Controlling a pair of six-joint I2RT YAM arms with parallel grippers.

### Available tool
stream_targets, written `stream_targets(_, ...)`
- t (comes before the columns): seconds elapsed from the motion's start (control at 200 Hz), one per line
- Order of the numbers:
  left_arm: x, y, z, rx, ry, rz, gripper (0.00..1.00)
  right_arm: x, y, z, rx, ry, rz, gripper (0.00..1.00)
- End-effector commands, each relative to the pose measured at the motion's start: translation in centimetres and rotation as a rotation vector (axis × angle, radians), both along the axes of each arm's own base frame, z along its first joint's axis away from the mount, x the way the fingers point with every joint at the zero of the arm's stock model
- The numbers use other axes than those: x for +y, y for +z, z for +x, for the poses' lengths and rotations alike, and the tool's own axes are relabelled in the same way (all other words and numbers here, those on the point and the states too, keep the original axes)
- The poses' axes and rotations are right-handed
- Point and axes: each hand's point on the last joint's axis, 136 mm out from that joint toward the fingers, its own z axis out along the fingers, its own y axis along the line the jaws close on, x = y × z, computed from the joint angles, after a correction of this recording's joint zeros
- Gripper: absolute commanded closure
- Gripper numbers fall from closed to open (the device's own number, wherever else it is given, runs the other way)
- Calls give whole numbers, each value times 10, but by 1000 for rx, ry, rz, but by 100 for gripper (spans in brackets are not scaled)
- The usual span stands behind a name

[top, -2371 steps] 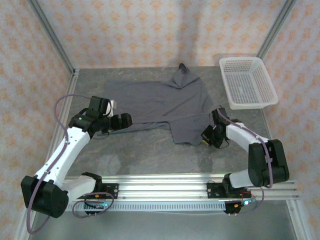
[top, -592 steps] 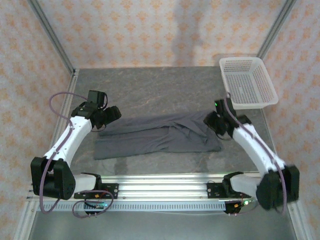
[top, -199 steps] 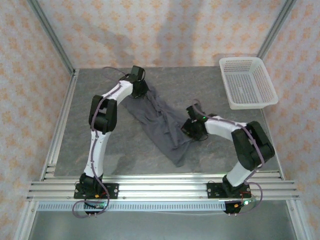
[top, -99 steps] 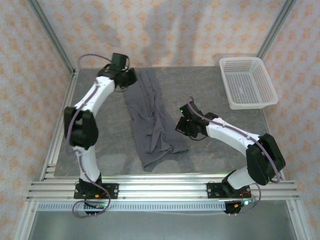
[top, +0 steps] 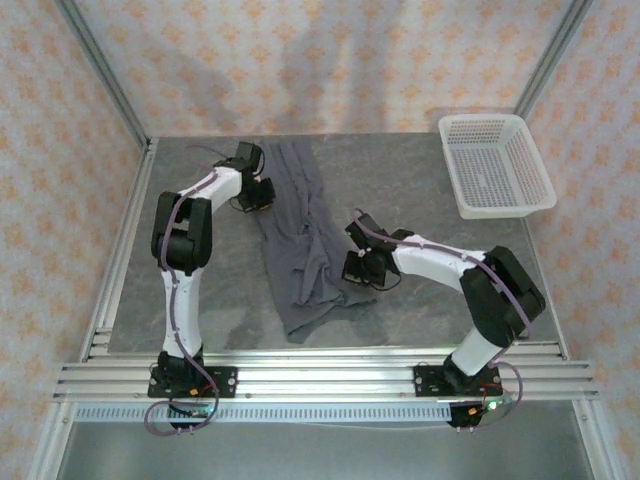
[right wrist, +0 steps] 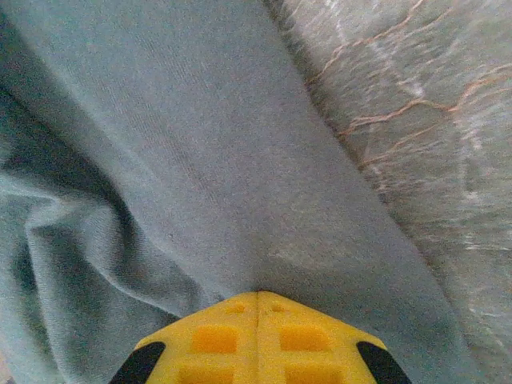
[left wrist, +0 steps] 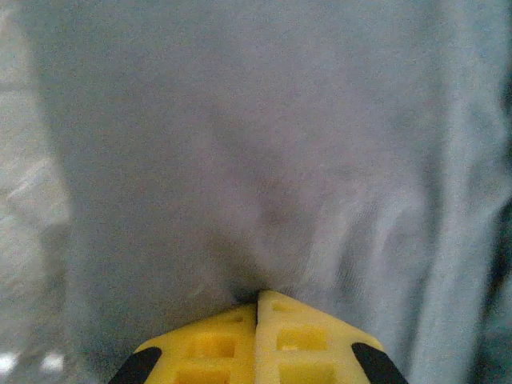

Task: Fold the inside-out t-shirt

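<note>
Tabletop (top: 420,180) t-shirt (top: 300,250) edges run past beside left hand (left wrist: 258,298) and right hand (right wrist: 258,296).

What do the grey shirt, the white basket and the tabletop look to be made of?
The shirt: soft knit cloth, matte, with fine ribbing and loose folds. The basket: probably moulded plastic, white, its walls and floor an open mesh. The table: grey stone or stone-look laminate, I cannot tell which, with pale veins.
</note>
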Motion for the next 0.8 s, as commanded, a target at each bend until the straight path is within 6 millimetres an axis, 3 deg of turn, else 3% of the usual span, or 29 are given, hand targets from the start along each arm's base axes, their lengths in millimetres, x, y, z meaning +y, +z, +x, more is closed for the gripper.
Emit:
stream_targets(0.0, -8, 9, 27, -69, -26, -9, 100, 8, -13, -10, 55, 44, 10, 100)
stream_targets(0.11, -13, -15, 43, -55, -11, -31, 100, 20, -21, -16, 127, 60, 28, 100)
stream_targets(0.235, -21, -40, 63, -37, 1, -65, 100, 47, -25, -13, 200, 7, 112, 100)
stream_targets(0.315, -25, -47, 77, -39, 22, -92, 100, 66, -26, -5, 213, -56, 190, 100)
stream_targets(0.395, -28, -42, 91, -62, 25, -102, 100, 78, -30, -3, 233, -72, 219, 100)
stream_targets(0.52, -28, -3, 109, -138, 19, -137, 100, 81, -23, -7, 233, -41, 209, 100)
stream_targets(0.671, -21, 85, 98, -282, -2, -176, 99, 64, 24, 2, 83, -39, 183, 100)
stream_targets(0.731, -13, 126, 77, -339, -6, -175, 83, 51, 39, 3, 21, -55, 164, 98)
stream_targets(0.796, -1, 163, 39, -367, -3, -156, 56, 28, 45, -1, -37, -103, 118, 89)
